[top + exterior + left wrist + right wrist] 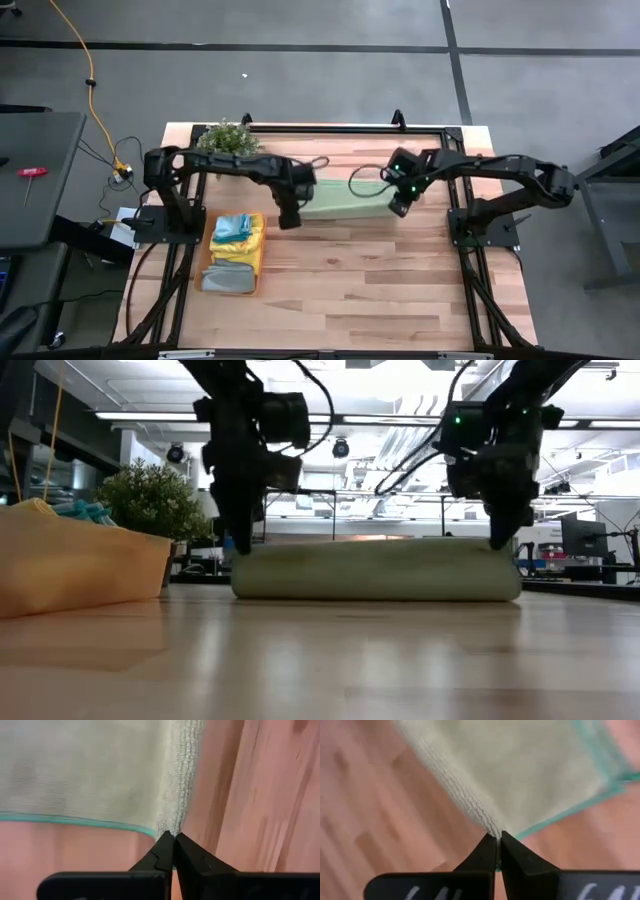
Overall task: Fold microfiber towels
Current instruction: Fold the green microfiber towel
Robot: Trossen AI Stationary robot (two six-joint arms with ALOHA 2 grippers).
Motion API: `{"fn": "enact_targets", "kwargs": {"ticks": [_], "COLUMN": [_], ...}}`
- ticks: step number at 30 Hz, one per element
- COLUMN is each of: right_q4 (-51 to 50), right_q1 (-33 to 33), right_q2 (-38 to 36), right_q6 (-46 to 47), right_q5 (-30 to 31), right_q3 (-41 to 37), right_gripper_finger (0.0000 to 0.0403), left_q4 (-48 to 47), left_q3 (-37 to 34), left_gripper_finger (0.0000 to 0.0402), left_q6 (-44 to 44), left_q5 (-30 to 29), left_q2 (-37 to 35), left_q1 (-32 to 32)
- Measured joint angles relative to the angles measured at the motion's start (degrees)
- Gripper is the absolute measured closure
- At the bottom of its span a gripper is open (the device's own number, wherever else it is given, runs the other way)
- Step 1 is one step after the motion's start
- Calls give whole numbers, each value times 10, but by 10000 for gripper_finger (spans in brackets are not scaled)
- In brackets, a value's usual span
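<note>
Pale green microfiber towel [340, 203]: mid-fold, its near edge held up, on the light wooden table [380, 290], just toward 12 o'clock of centre. Left gripper [173, 837] is pinching its 9 o'clock end, fingers pressed together on the corner; right gripper [497, 836] is pinching the 3 o'clock end likewise. Translucent orange rectangular tray [233, 262], holding yellow, teal and grey folded cloths [236, 228], is sitting at 8 o'clock. Small bushy green plant [229, 137] is standing at 11 o'clock, beside the left arm.

Right gripper [497, 837] pinches the pale green towel [520, 775] corner (teal-edged) — wooden table [375, 820] beneath.
</note>
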Motion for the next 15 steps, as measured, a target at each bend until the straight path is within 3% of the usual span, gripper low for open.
{"fn": "enact_targets", "kwargs": {"ticks": [8,15], "right_q4": [9,30], "right_q1": [-82,-94], "right_q2": [1,4], "right_q6": [23,52], "right_q5": [58,72], "right_q3": [3,3], "right_gripper_finger": [402,403], "left_q4": [39,73], "left_q3": [2,2], "left_gripper_finger": [401,401], "left_q6": [-16,-15], "left_q5": [-10,-47], "left_q2": [3,9], "left_q1": [94,125]}}
